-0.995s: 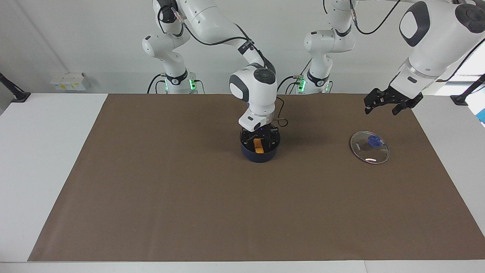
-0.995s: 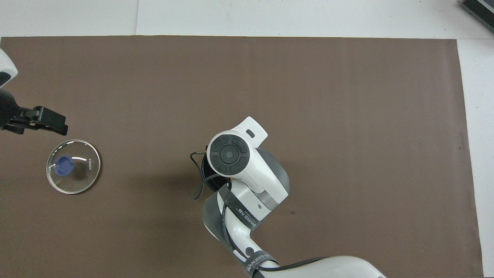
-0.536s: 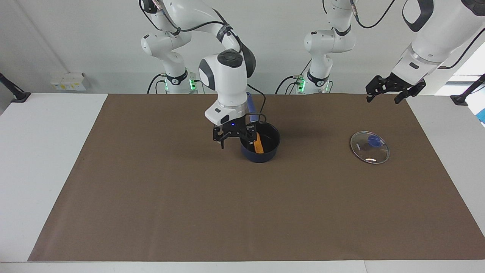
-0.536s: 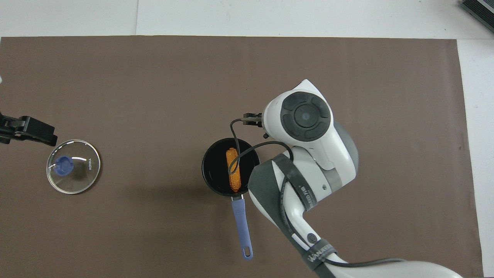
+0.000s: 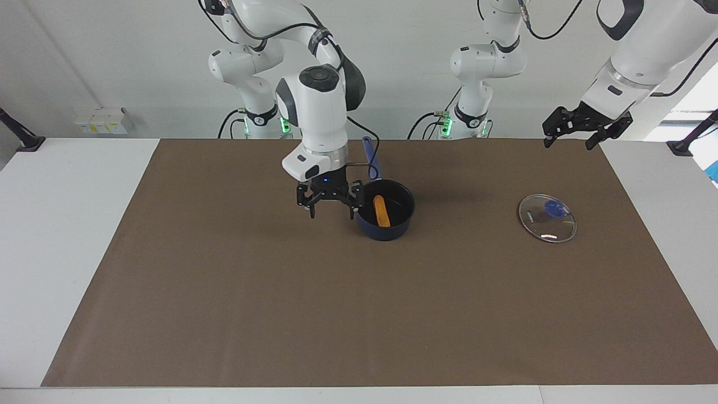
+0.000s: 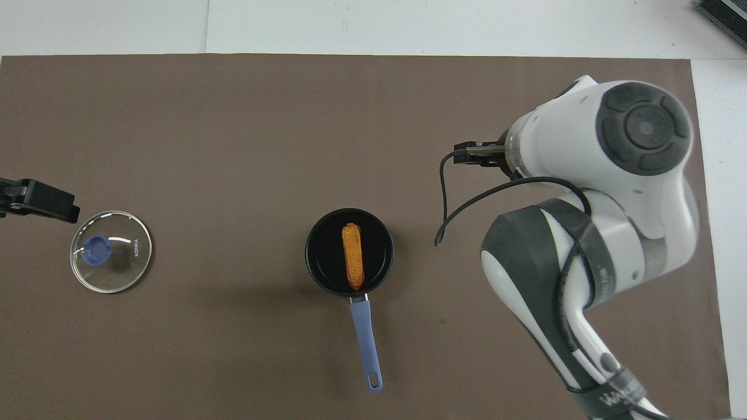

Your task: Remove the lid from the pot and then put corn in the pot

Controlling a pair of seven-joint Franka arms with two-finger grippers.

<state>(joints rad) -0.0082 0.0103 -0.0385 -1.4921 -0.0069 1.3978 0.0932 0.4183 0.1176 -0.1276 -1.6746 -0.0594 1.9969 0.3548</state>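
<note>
- Nearest the robots: pot handle pointing straight back at them, partly covered by the right arm's wrist and cable in the facing view. Fully visible only from overhead.
- Pot sitting mid-mat, open, with the corn lying flat inside, lengthwise in line with the handle. Looks like both parts of the job are done.
- Lid flat on the mat, knob up, well apart from the pot toward the left arm's end.
- Right gripper hanging high over the mat just beside the pot, on the right arm's end, fingers spread wide and holding nothing.
- Best move from here, probably: keep going up and away, so neither a finger nor that dangling cable clips the rim or handle and tips the pot.
- Left gripper up in the air, above the mat edge close to the lid, fingers apart, empty, just waiting.
- Hard to make out: right fingers partly hidden under the arm's own wrist from overhead, and the left gripper cut off at the frame edge there.
</note>
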